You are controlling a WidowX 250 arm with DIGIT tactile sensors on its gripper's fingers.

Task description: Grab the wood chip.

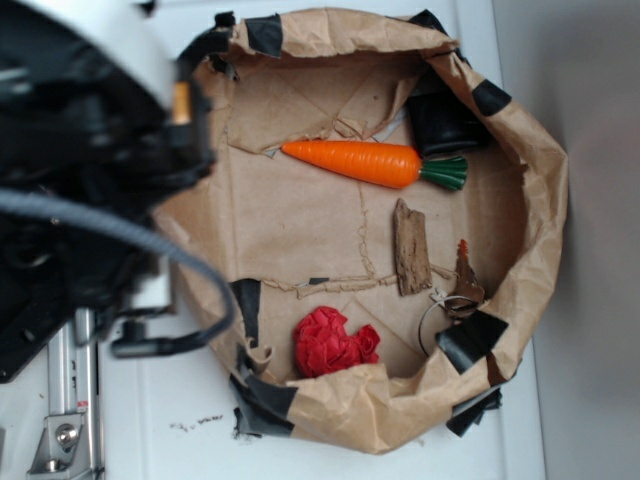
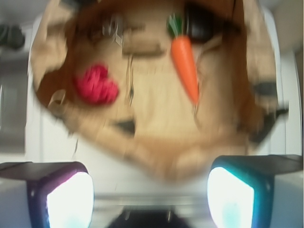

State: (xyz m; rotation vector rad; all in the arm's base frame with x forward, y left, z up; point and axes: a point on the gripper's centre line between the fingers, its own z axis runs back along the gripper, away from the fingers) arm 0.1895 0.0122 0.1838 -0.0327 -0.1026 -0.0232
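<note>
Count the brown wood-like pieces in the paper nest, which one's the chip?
2. The wood chip lies flat below the toy carrot. A smaller red-tipped piece sits to its right on a wire ring. Folded paper walls may hide others.

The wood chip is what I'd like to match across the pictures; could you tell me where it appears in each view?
Exterior: the wood chip lies right of centre on the paper, below the carrot's green end.
Wrist: blurred, the wood chip shows near the top, left of the carrot.
Shared landmark: the orange carrot; the red crumpled piece also shows in both.
</note>
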